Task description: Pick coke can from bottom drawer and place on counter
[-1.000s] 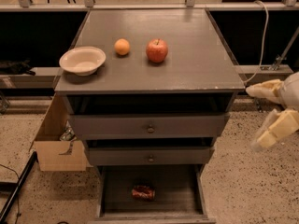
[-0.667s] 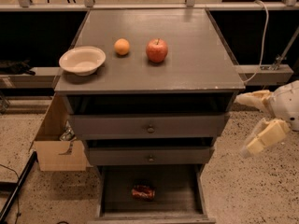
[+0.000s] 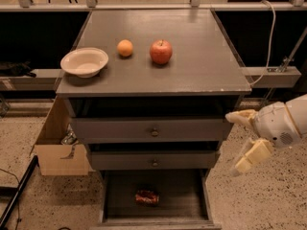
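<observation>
The coke can (image 3: 147, 197) lies on its side on the dark floor of the bottom drawer (image 3: 192, 198), which is pulled out at the foot of the cabinet. The counter (image 3: 201, 56) is the flat grey top of the cabinet. My gripper (image 3: 239, 141) hangs at the right of the cabinet, level with the two upper drawers, its two cream fingers spread apart and empty. It is above and to the right of the can, not touching it.
On the counter stand a white bowl (image 3: 84, 62), an orange (image 3: 125, 48) and a red apple (image 3: 160, 51). The two upper drawers (image 3: 153, 129) are shut. An open cardboard box (image 3: 60, 150) sits on the floor at the left. A white cable (image 3: 271, 28) hangs at the right.
My gripper has moved left and down, from beside the counter's right edge toward the cabinet's right side. The can and the things on the counter have not moved.
</observation>
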Controlling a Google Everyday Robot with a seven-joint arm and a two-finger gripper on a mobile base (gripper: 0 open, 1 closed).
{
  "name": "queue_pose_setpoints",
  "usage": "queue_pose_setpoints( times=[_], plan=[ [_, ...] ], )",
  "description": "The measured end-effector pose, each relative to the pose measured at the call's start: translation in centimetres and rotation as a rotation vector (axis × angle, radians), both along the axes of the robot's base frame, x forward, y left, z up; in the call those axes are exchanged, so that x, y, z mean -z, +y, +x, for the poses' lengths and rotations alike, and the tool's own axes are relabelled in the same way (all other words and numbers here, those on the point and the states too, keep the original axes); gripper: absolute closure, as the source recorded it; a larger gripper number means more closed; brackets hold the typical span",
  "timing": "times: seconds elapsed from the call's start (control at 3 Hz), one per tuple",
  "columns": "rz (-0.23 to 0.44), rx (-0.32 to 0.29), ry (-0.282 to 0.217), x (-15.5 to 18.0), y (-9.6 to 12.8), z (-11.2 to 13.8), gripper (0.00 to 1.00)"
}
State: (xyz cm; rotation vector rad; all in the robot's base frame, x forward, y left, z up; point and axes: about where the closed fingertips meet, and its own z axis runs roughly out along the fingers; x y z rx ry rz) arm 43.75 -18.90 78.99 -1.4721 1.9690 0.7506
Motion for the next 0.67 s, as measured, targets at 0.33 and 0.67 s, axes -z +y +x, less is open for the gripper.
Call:
queue_pose_setpoints(
  times=[0.33,0.67],
  plan=[
    [-0.003,-0.006,0.004,0.47,0.20,-0.12,0.00],
    [0.052,0.042,0.002,0.80,0.57,0.13,0.00]
  ],
)
